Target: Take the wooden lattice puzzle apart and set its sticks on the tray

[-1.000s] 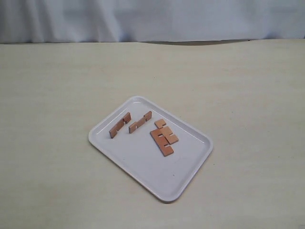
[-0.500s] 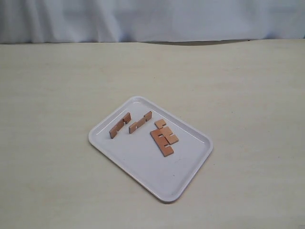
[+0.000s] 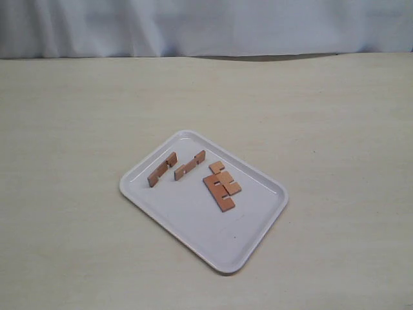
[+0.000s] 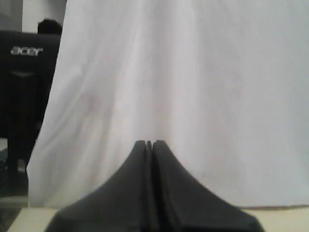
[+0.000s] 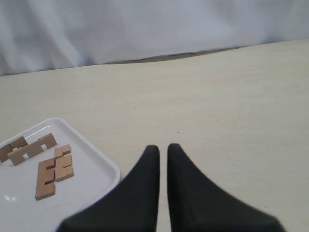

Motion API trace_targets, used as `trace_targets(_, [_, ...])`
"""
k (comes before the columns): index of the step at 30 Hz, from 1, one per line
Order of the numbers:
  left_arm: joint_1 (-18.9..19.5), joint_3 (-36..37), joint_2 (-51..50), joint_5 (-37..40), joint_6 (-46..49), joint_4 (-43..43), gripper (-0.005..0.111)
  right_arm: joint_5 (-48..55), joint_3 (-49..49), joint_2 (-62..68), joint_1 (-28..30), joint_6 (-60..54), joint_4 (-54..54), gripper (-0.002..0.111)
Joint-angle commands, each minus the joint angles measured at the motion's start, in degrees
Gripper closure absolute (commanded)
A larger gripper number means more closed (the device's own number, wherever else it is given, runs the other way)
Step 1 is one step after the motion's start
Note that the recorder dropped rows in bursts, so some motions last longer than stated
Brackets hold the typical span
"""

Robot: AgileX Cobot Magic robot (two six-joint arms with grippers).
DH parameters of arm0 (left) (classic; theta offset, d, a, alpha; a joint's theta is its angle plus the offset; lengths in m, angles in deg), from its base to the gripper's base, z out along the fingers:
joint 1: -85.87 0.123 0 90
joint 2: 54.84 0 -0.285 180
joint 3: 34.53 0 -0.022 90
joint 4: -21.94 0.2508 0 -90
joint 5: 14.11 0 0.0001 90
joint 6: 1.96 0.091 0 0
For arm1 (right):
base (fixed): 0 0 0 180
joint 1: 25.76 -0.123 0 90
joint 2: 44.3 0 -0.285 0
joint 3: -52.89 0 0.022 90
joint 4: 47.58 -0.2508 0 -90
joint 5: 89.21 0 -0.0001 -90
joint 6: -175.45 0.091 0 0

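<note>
The white tray (image 3: 193, 219) lies at the table's middle, and the wooden lattice puzzle shows only as separate sticks on it. One stick (image 3: 161, 169) and a second stick (image 3: 190, 165) lie apart at the tray's far left. Two more sticks (image 3: 222, 185) lie side by side, touching. Neither gripper appears in the exterior view. My left gripper (image 4: 150, 142) is shut and empty, facing a white curtain. My right gripper (image 5: 163, 147) hovers well away from the tray, its jaws a narrow slit apart with nothing between them; the sticks (image 5: 48, 169) show off to one side.
A pale wooden table (image 3: 335, 129) surrounds the tray on all sides. A white curtain (image 3: 206, 26) hangs along the far edge. A dark monitor (image 4: 24, 87) stands beside the curtain in the left wrist view.
</note>
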Motion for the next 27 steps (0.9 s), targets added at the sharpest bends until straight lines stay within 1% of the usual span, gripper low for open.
trace_targets(1, [-0.3,12.2,0.1,-7.1,-0.5,-1.9,0.107,0.0,0.2,0.4,-0.1,0.0,0.0,0.102])
trace_targets(2, [-0.3,16.3,0.1,-9.6,-0.3,-2.0,0.107,0.0,0.2,0.4,-0.1,0.0,0.0,0.102])
trace_targets(3, [-0.3,18.6,0.1,-10.8,0.1,-1.4,0.107,0.0,0.2,0.4,-0.1,0.0,0.0,0.102])
trace_targets(5, [-0.3,18.6,0.1,-7.8,0.6,2.2,0.107,0.0,0.2,0.4,-0.1,0.0,0.0,0.102])
trace_targets(9, [-0.3,18.6,0.1,-7.3,0.7,5.5,0.107,0.0,0.2,0.4,-0.1,0.0,0.0,0.102])
trace_targets(12, [-0.3,18.6,0.1,-6.5,-0.3,3.6,0.107,0.0,0.2,0.4,-0.1,0.0,0.0,0.102])
trace_targets(16, [-0.3,18.6,0.1,-4.7,-0.3,3.3,0.107,0.0,0.2,0.4,-0.1,0.0,0.0,0.102])
trace_targets(21, [-0.3,18.6,0.1,0.5,-2.4,-2.2,0.107,0.0,0.2,0.4,-0.1,0.0,0.0,0.102])
trace_targets(27, [-0.3,18.6,0.1,6.3,-3.3,-2.3,0.107,0.0,0.2,0.4,-0.1,0.0,0.0,0.102])
